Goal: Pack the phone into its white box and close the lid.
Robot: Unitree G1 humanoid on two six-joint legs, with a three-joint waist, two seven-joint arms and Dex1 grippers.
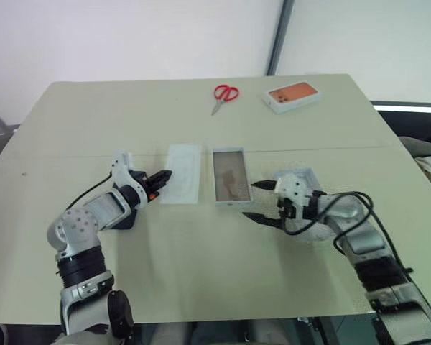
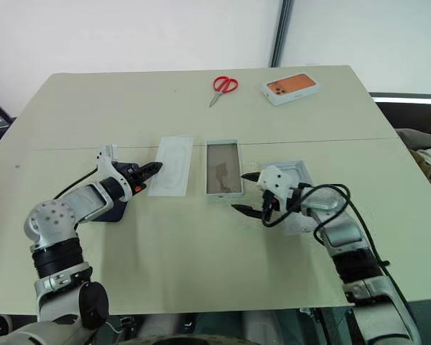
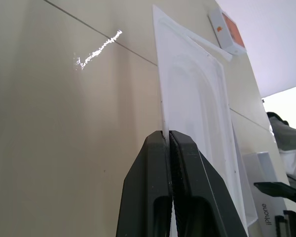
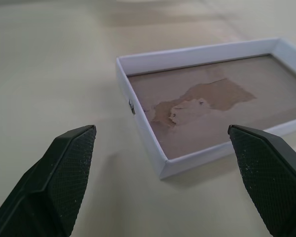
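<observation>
Near the middle of the pale worktop (image 1: 201,259), the white box (image 1: 228,177) is lying open with its brownish, patchy floor bare. Just beside it on the robot's left, the flat white insert (image 1: 182,174) with an oblong recess is held up off the worktop, and the left end effector (image 1: 162,177) is pinching its near left edge, fingers pressed together on the thin sheet, as the left wrist view is showing. The right end effector (image 1: 262,200) is hovering at the box's near right corner, its two black fingers spread wide, one fingertip level with the box's right wall and the other lower, nearer the robot. In the right wrist view those fingers (image 4: 64,168) are framing the box's near end without touching it. Behind the right end effector, the lid (image 1: 306,175) is sitting with its plain inside up, partly hidden by the wrist. At the far side, red-handled scissors (image 1: 225,95) and a white box printed with an orange phone (image 1: 292,96) are lying well apart from the others.
</observation>
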